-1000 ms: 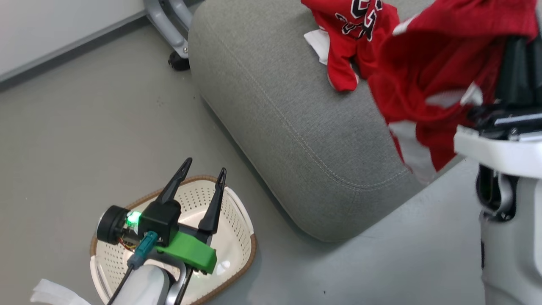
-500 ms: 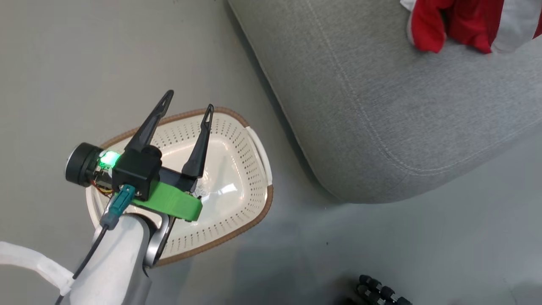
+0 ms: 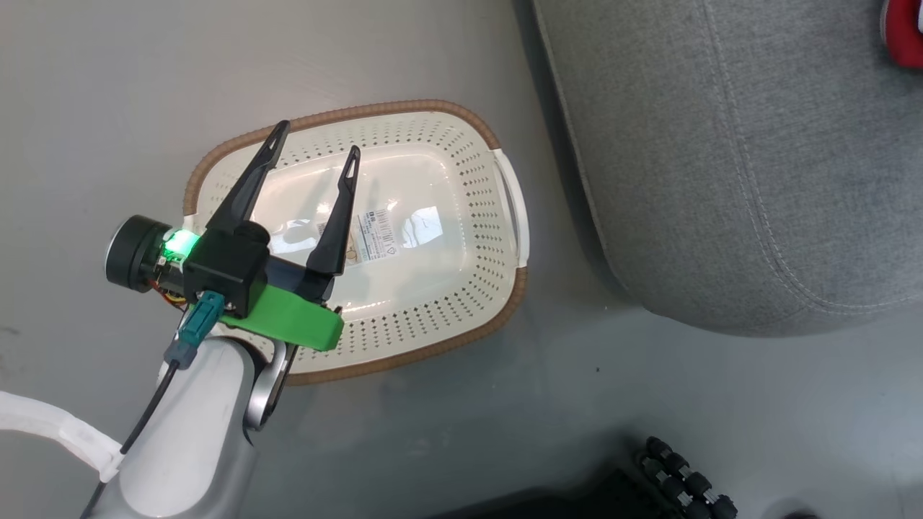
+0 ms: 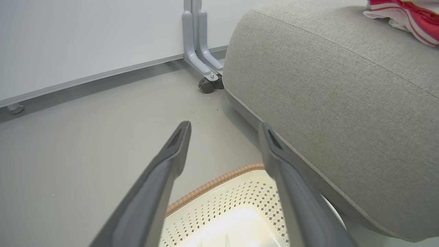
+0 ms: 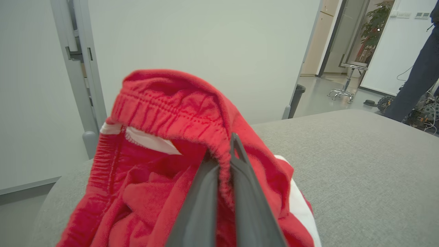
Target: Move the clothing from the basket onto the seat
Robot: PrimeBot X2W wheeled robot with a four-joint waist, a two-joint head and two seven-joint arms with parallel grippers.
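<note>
Nearest, by our own base, a row of dark rollers (image 3: 681,476) sits on the grey floor (image 3: 108,86); just beyond, the left gripper (image 3: 316,138) hovers over the basket (image 3: 469,238), its two dark fingers spread wide with nothing between them; past those fingers we see the basket's glossy bottom and a label sticker (image 3: 376,234); the basket stands on the floor just beside the seat (image 3: 721,158), one white handle turned toward the cushion's rounded corner, a narrow strip of floor between the two.

Farther on, over the top of the seat, we find the clothing (image 5: 164,113); the right gripper (image 5: 223,154) has its fingers pressed together on the gathered elastic waistband of a red garment with white stripes, pinching that edge; the fabric falls from the pinch toward the grey cushion, and we cannot tell whether its lower folds rest there; in the left wrist view a bunch of red-and-white cloth (image 4: 408,13) lies on the cushion's top.

Beyond the seat stands a pale wall panel (image 5: 205,51) and a grey post on a caster (image 4: 207,85); farthest off, past an opening, we see a person's dark trouser leg (image 5: 411,79).
</note>
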